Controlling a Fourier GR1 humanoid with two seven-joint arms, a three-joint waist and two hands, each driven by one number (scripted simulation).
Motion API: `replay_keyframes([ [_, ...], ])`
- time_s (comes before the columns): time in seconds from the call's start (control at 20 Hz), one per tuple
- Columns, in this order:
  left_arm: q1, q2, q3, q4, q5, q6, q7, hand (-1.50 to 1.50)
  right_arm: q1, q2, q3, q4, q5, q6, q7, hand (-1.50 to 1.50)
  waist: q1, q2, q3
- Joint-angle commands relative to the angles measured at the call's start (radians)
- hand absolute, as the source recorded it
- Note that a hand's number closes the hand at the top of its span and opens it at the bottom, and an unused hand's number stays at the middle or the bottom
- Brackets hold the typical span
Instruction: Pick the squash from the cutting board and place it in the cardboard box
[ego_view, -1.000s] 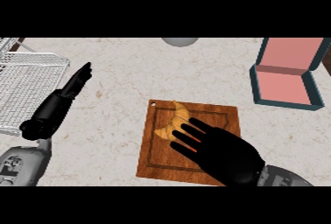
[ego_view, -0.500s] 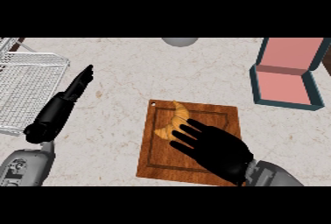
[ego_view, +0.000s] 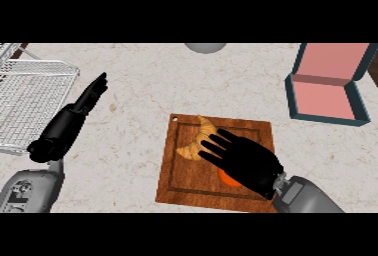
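Head view: the right robot hand (ego_view: 244, 161) hovered over the cutting board (ego_view: 184, 186) near the tabletop's front edge, fingers spread and straight, holding nothing. Risk: the fingers lay over a croissant (ego_view: 193, 141), so closing there could seize the wrong item. The squash (ego_view: 228, 178), an orange patch mostly hidden under the palm, sat on the board's middle. The box (ego_view: 325, 100) stood open at the right edge. The left robot hand (ego_view: 83, 103) rested, fingers straight, beside the wire rack (ego_view: 29, 100).

A pale marbled counter (ego_view: 155, 85) with a wire rack (ego_view: 29, 105) at its left edge
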Motion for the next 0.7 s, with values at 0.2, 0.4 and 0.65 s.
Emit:
replay_keyframes([
  [0.2,0.069,-0.006,0.027,-0.058,-0.016,-0.039,-0.015,0.00,-0.002,0.032,-0.021,0.144,0.073,-0.092,-0.119,1.50,0.003,0.000,0.000],
  [0.4,0.014,-0.049,-0.009,-0.060,-0.037,-0.011,0.049,0.00,0.008,0.015,0.010,0.081,0.067,-0.183,-0.208,1.50,0.000,0.000,0.000],
  [0.65,0.022,-0.021,0.051,-0.023,-0.027,-0.043,-0.006,0.00,0.013,0.069,-0.019,0.130,0.106,-0.298,-0.250,1.50,0.000,0.000,0.000],
])
